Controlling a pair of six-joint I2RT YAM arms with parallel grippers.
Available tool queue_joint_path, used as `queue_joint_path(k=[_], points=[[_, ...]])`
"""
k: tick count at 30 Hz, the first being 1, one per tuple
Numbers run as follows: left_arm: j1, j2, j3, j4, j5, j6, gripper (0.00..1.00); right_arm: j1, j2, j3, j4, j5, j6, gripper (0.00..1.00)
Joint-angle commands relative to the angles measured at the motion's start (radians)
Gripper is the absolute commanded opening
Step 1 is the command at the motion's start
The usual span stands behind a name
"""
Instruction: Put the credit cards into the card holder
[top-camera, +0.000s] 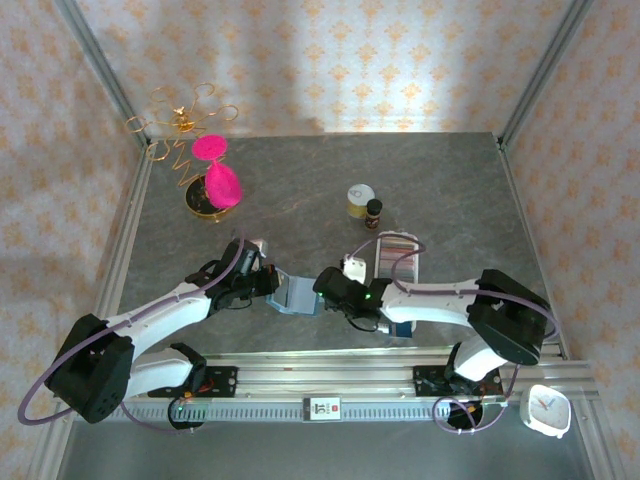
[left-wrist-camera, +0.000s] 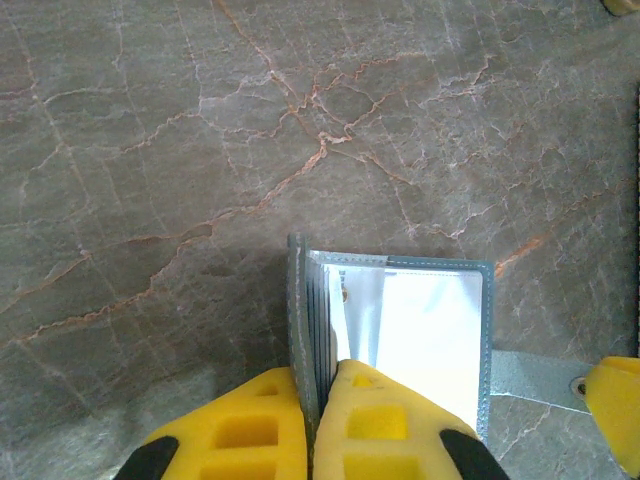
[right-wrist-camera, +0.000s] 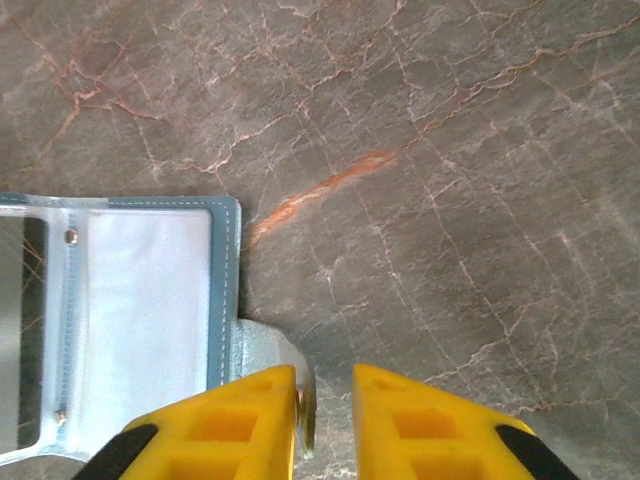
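Marble desk, floppy card holder clamped in left fingers, right fingers apart, probably best grabbed by 3 o'clock tab.

Teal-blue card holder is held partly open right between the two claws, clear plastic pocket facing up. One bunch of its inner sleeves stands on edge, pinched in the left claw. Its snap tab pokes out against the right claw. The cards stand in a row, a bit beyond and right of that claw
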Motion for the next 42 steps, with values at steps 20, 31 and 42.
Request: queue_joint_path(k=[20,31,42], points=[[-0.023,0.005,0.02,0.027,0.149,-0.061,0.4,-0.004,-0.027,-0.05,0.114,-0.012,0.019,0.0],[-0.163,0.116,0.053,0.202,0.207,-0.182,0.45,-0.006,-0.016,-0.078,0.155,-0.014,0.034,0.0],[-0.172,0.081,-0.079,0.318,0.121,-0.242,0.14,-0.008,-0.043,-0.105,0.202,-0.033,0.03,0.0]])
